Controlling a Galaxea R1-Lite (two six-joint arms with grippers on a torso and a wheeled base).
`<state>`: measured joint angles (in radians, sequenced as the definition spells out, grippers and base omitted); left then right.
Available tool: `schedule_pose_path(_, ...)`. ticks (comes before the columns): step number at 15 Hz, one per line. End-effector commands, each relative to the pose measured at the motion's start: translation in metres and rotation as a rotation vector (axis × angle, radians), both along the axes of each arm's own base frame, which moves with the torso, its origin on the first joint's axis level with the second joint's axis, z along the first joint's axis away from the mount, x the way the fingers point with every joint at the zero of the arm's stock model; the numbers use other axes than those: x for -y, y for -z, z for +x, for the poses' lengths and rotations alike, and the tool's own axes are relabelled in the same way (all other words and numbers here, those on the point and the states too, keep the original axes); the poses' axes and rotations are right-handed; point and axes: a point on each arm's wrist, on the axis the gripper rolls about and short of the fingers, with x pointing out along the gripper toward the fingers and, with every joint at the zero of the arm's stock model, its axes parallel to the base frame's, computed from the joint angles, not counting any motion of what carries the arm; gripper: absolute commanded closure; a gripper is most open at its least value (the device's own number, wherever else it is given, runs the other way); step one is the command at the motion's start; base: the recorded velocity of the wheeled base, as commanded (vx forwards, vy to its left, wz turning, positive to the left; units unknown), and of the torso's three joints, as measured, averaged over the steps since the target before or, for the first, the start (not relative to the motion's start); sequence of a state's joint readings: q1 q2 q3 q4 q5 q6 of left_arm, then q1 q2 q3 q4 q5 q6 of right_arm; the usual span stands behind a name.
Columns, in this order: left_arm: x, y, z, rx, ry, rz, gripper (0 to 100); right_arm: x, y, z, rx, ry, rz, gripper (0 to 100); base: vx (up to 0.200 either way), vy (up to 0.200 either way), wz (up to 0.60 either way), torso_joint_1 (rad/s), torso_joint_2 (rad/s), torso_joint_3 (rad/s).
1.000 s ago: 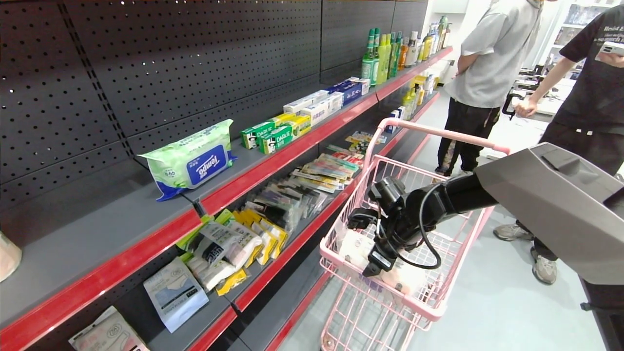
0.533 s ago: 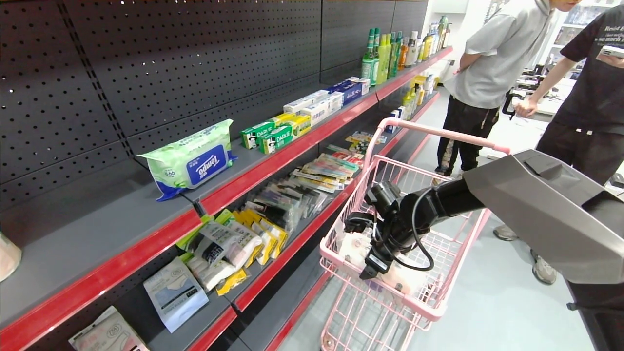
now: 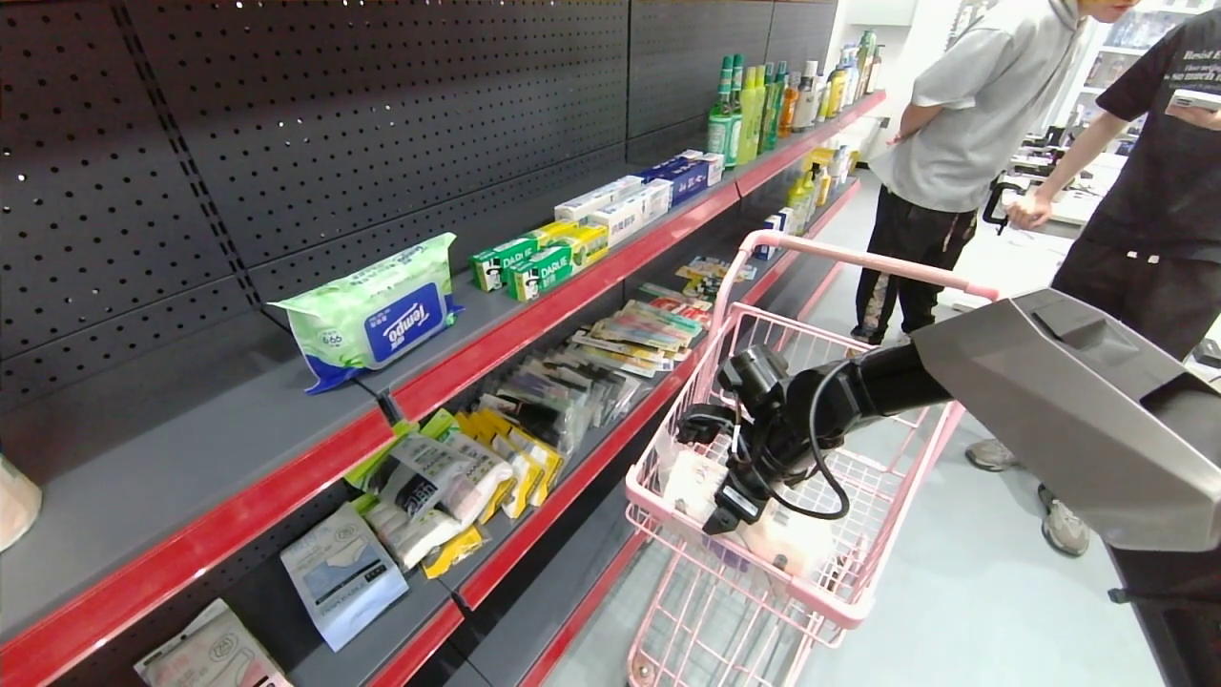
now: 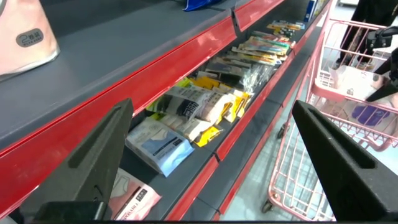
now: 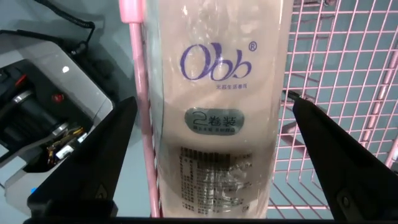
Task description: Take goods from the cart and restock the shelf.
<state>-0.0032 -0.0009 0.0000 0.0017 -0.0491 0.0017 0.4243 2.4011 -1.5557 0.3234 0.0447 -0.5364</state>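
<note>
The right gripper [image 5: 211, 109] is spread open over the pink pack [image 5: 214, 155] lying in the cart [image 3: 763, 584] between its fingers [image 5: 102, 158], and a finger may be caught on the cart wire.

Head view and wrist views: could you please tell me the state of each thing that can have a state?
right gripper: open, one finger on each side of the pink pack
left gripper: open, holding nothing
pink pack: lying in the cart, not clamped
cart: loaded, with packs in its basket
wipes pack: propped at a tilt on the upper shelf
upper shelf: partly stocked
</note>
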Motion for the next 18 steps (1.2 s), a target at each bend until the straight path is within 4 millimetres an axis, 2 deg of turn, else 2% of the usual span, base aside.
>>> schedule_pose_path(1,0.0,0.0,0.0,-0.001,0.0,0.0,0,0.003,0.002,0.001,-0.006,0.007,-0.003,0,0.0,0.0,0.0,0.0,0.0,0.0)
schedule_pose_path(11,0.0,0.0,0.0,0.001,0.0,0.0,0,0.003,0.018,0.01,-0.008,-0.003,-0.037,0,0.0,0.0,0.0,0.0,0.0,0.0)
schedule_pose_path(14,0.0,0.0,0.0,-0.001,0.0,0.0,0,0.002,0.015,0.016,0.016,0.008,-0.03,0,0.0,0.0,0.0,0.0,0.0,0.0)
schedule_pose_path(18,0.0,0.0,0.0,0.001,0.0,0.0,0,0.017,0.001,0.019,0.032,0.045,-0.021,0,0.0,0.0,0.0,0.0,0.0,0.0)
